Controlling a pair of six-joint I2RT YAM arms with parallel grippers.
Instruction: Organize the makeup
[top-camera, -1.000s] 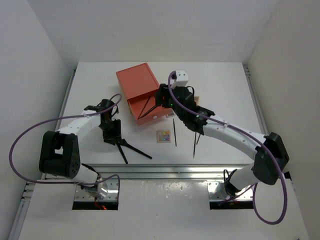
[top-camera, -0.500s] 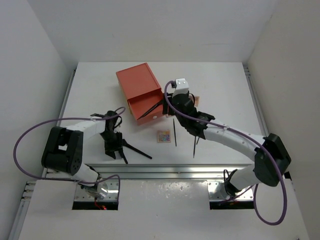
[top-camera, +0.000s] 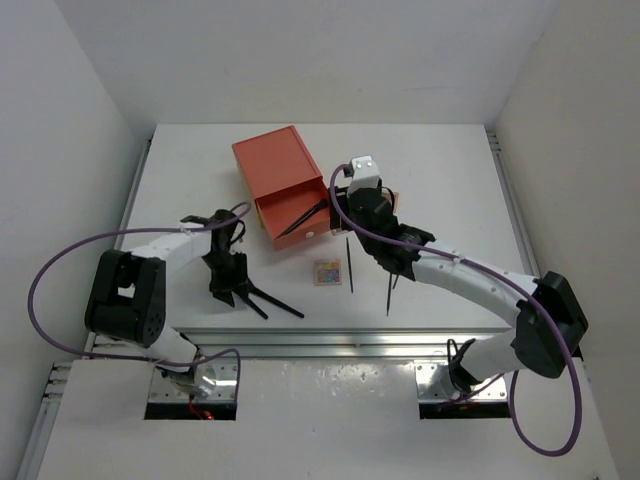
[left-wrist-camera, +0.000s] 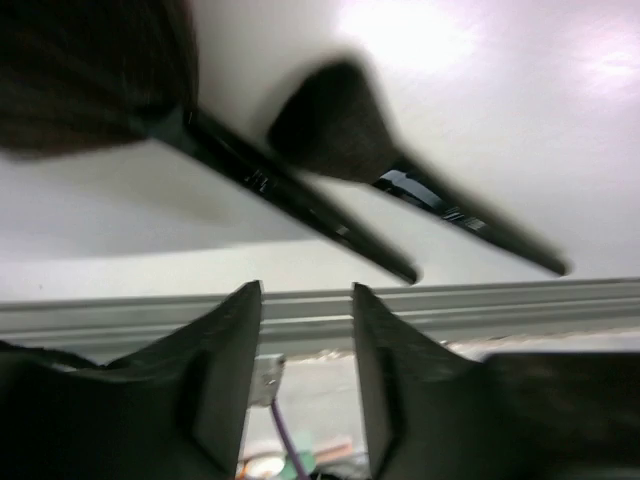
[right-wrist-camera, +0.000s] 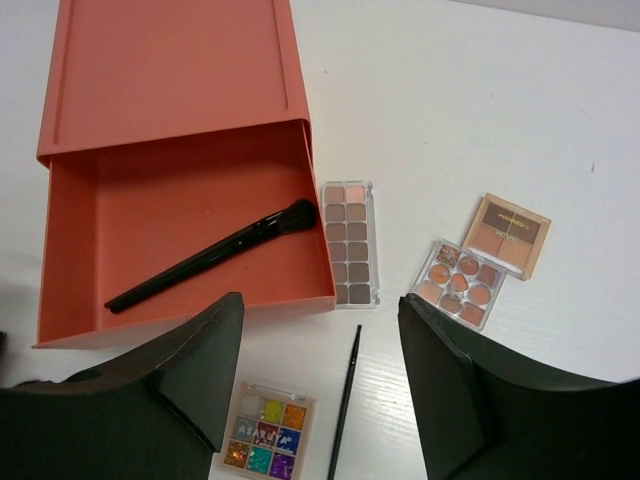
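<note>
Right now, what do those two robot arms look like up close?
The left arm and right arm share white tubular segments and bulky black joints. A purple cable loops beside each. Their fingers are dark, blunt wedges.

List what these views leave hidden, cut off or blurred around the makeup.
Left wrist view: both brushes are blurred; the bigger brush head runs off the top-left corner.
Right wrist view: the thin stick runs off the bottom edge.
Top view: the right arm covers the long brown palette.
</note>
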